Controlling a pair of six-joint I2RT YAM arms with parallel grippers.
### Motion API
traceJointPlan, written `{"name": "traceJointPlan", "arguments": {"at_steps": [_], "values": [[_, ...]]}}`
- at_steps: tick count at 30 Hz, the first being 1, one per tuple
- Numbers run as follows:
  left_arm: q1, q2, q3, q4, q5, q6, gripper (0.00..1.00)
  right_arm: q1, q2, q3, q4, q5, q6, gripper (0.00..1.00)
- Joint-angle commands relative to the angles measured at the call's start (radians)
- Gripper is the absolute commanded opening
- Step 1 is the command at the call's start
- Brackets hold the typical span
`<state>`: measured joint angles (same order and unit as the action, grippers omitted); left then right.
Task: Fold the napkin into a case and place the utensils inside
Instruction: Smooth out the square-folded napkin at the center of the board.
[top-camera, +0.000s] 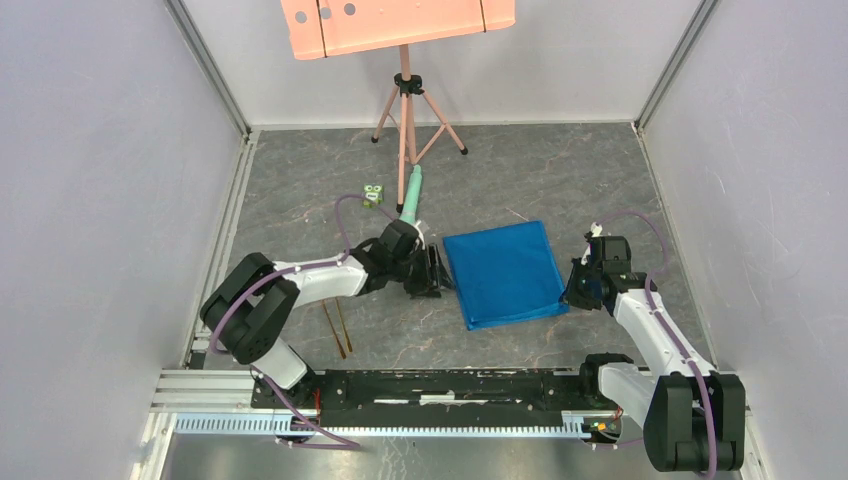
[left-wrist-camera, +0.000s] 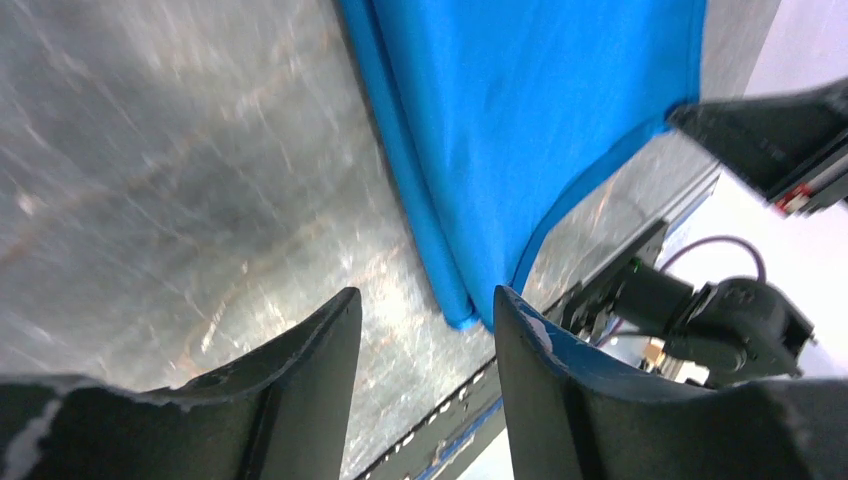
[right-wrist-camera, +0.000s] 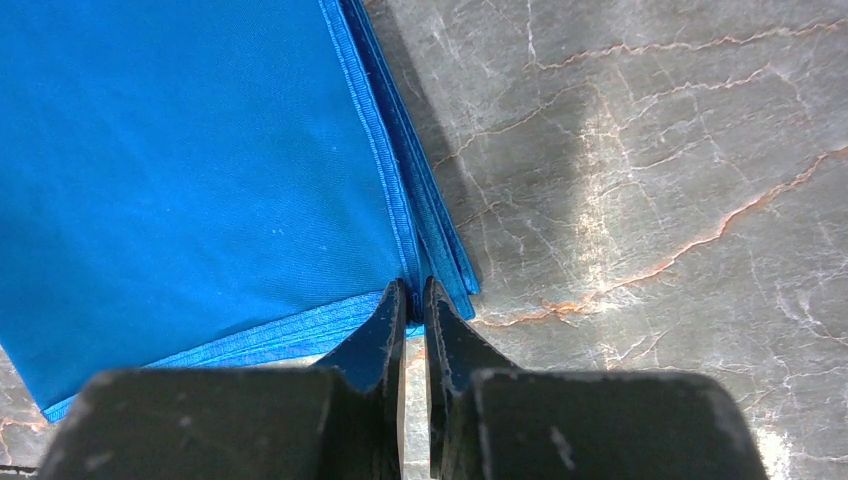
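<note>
Napkin: bright blue cloth lying flat on the table, about midway between the far and near edges and a little right of centre. Its sides sit slightly askew to the table's edges.
Fold: the napkin is doubled over into a broad, nearly square shape. The right wrist view shows several layers stacked along its right edge. It is not a narrow pocket.
Left claw: its jaws stand well apart with nothing held between them. It sits low, just beside the napkin's left edge, facing the near left corner of the cloth. Whether a finger touches the cloth cannot be told.
Right claw: its jaws are pressed almost together, pinching the hem at the napkin's near right corner.
Utensils: two thin gold pieces lie side by side on the table toward its near left corner. They are beside the left arm and well apart from the napkin. They are too small to tell what kind they are.
Toy: small and green, left of centre toward the far edge.
Tube: pale green, just beside the toy. Its near end is hidden behind the left arm's wrist.
Tripod: pink, standing by the middle of the far edge, with a salmon board on top.
</note>
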<state>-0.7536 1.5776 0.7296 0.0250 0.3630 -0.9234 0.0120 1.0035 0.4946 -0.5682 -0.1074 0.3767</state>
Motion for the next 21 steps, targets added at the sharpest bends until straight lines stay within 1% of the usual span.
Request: {"name": "traceJointPlan", "arguments": {"at_steps": [1,5,9,12,13,16,18,19,21], "values": [[0.028,0.063,0.128,0.002,-0.05,0.054,0.57,0.0,-0.003,-0.013,0.042,0.007,-0.01,0.0],[0.035,0.179,0.215,0.007,-0.149,0.047,0.57,0.0,-0.008,-0.018,0.053,-0.005,-0.013,0.0],[0.054,0.295,0.318,0.022,-0.183,0.067,0.56,0.0,-0.003,-0.03,0.069,-0.017,-0.011,0.0],[0.067,0.393,0.435,-0.058,-0.199,0.117,0.54,0.0,-0.008,-0.046,0.089,-0.051,0.006,0.0],[0.074,0.416,0.453,-0.067,-0.217,0.136,0.54,0.0,-0.011,-0.048,0.093,-0.062,0.009,0.0],[0.101,0.474,0.544,-0.107,-0.195,0.194,0.54,0.0,-0.027,-0.048,0.093,-0.071,0.016,0.0],[0.103,0.486,0.613,-0.199,-0.208,0.249,0.55,-0.001,-0.032,-0.048,0.096,-0.08,0.018,0.0],[0.103,0.472,0.62,-0.227,-0.206,0.256,0.56,-0.001,-0.032,-0.045,0.096,-0.087,0.018,0.0],[0.1,0.41,0.564,-0.222,-0.185,0.231,0.58,0.0,-0.03,-0.042,0.102,-0.091,0.018,0.0]]}}
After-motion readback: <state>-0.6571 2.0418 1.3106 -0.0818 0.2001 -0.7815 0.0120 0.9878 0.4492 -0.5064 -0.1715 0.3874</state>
